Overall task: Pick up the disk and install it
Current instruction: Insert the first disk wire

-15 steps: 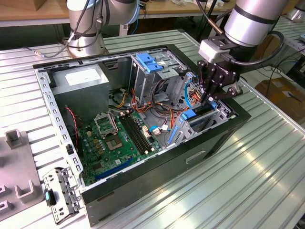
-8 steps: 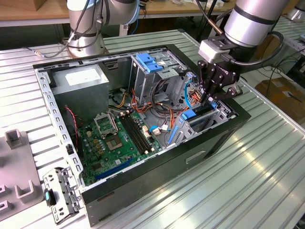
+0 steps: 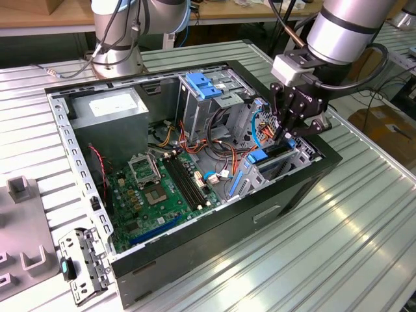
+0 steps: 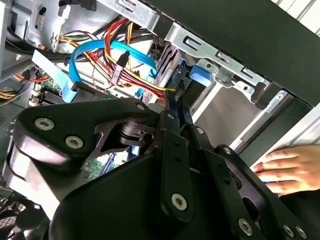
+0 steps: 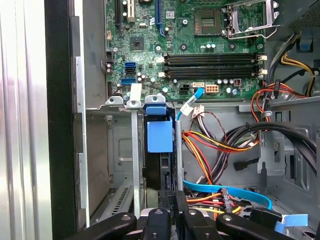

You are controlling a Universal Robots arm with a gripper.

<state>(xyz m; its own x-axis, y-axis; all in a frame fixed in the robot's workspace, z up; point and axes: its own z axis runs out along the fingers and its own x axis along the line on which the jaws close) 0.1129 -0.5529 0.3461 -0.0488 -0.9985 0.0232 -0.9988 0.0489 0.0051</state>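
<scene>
The disk point(image 5: 160, 135) stands on edge in a narrow bay slot of the open computer case point(image 3: 305, 175), at the exterior view's right. Its blue plastic rail tab point(image 3: 259, 156) faces the motherboard. My gripper point(image 3: 286, 138) reaches down into the case from above that bay. In both wrist views the black fingers point(image 4: 172, 107) come close together on the disk's thin upper edge, so the gripper point(image 5: 172, 200) looks shut on it. Most of the disk's body is hidden inside the metal bay.
Blue, red, orange and yellow cables point(image 5: 225, 145) lie right beside the bay. A green motherboard point(image 3: 162, 188), a grey power-supply box point(image 3: 107, 110) and a blue bracket on the drive cage point(image 3: 207, 86) fill the case. A person's hand point(image 4: 290, 170) rests outside the case wall.
</scene>
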